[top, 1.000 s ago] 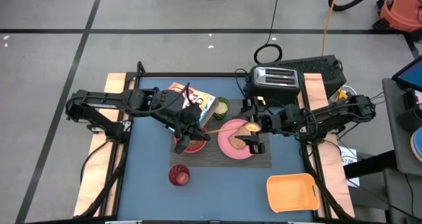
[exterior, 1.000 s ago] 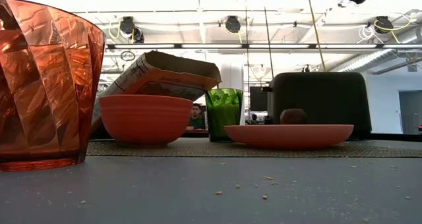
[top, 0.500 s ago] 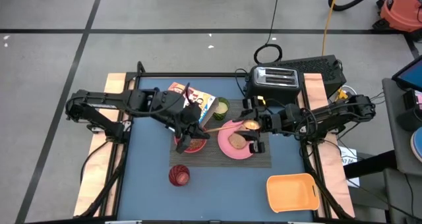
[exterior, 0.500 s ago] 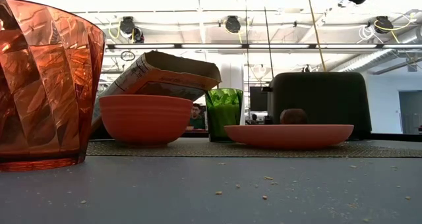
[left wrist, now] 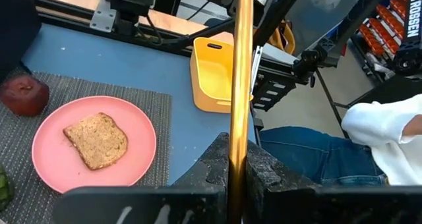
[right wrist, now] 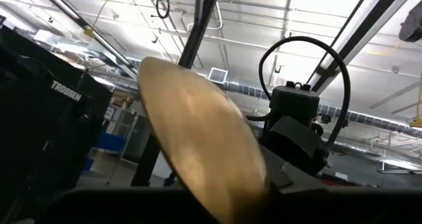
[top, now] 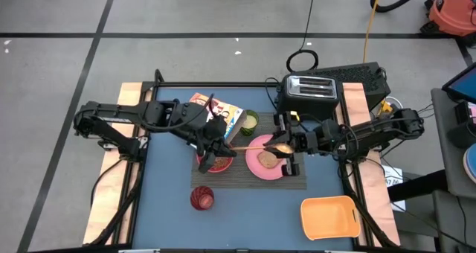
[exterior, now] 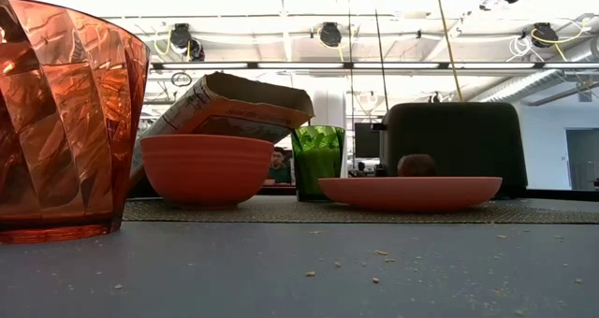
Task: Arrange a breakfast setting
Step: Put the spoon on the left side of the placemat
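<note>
A golden metal spoon (top: 253,143) hangs roughly level above the dark striped placemat (top: 297,180), with a gripper on each end. My left gripper (top: 223,143) is shut on its handle, above the pink-red bowl (top: 217,164). My right gripper (top: 283,147) is shut on its bowl end, over the far edge of the pink plate (top: 260,170). A toast slice (left wrist: 95,140) lies flat on that plate. A red apple (left wrist: 23,95) sits on the mat beside the plate. The Cheerios box (top: 221,113) lies tilted behind the bowl. My left gripper pinches the spoon's handle (left wrist: 238,145) between its two fingers, which lie along it. The handle runs straight out beyond the fingertips toward the table's right, clear of the table. My right gripper has the spoon's golden bowl end (right wrist: 198,151) between its fingers, coming from the table's right and slanting upward. Its own fingers hide the exact place of contact. That end is clear of the plate.
A black toaster (top: 309,91) stands at the far right and a green cup (top: 251,120) beside the box. A red faceted cup (top: 202,198) stands near the front edge and an orange tray (top: 329,216) at the near right. A person sits beyond the table (left wrist: 369,138).
My right gripper has shut on the spoon's bowl end without moving from its place. The spoon stays lifted above the plate.
</note>
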`<state>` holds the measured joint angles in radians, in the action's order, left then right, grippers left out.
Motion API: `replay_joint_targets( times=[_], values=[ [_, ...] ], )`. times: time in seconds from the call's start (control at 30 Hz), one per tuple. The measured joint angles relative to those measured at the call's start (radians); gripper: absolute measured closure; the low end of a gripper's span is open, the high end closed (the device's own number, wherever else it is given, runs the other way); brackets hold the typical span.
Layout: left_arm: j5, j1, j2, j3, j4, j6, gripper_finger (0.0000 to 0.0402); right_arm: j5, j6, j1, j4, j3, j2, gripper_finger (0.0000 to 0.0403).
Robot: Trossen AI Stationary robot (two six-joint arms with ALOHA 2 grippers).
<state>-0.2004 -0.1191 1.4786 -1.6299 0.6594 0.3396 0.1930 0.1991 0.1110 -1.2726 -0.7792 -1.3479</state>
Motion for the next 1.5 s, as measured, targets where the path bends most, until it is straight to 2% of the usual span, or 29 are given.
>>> replay_joint_targets(
  times=[0.23,0.43,0.63,0.8,0.93,1.03,1.17,1.5],
  values=[
    [0.008,0.001,0.0,0.0,0.003,0.007,0.0376,-0.014,-0.019,-0.001,0.006,0.0,0.0,0.0386],
    [0.009,0.002,0.001,0.0,0.008,0.002,0.0373,-0.084,-0.068,0.0,0.024,0.0,0.001,0.0386],
    [0.008,0.002,0.001,0.0,0.008,0.012,0.0369,-0.097,-0.132,0.0,0.043,0.0,0.001,0.0386],
    [0.044,0.001,0.001,0.0,0.045,0.035,0.0323,-0.157,-0.167,0.0,0.08,0.0,0.001,0.0386],
    [0.09,0.001,0.001,0.0,0.066,0.001,0.027,-0.187,-0.194,0.0,0.13,0.0,0.001,0.0386],
    [0.131,0.001,0.001,0.0,0.072,-0.028,0.0245,-0.235,-0.24,-0.001,0.187,0.0,0.003,0.0386],
    [0.171,-0.001,0.0,0.0,0.066,-0.04,0.0234,-0.29,-0.282,-0.002,0.293,0.0,0.008,0.0386],
    [0.206,0.0,0.066,-0.001,0.079,-0.085,0.0234,-0.272,-0.403,-0.047,0.41,0.0,0.009,0.0383]
  ],
)
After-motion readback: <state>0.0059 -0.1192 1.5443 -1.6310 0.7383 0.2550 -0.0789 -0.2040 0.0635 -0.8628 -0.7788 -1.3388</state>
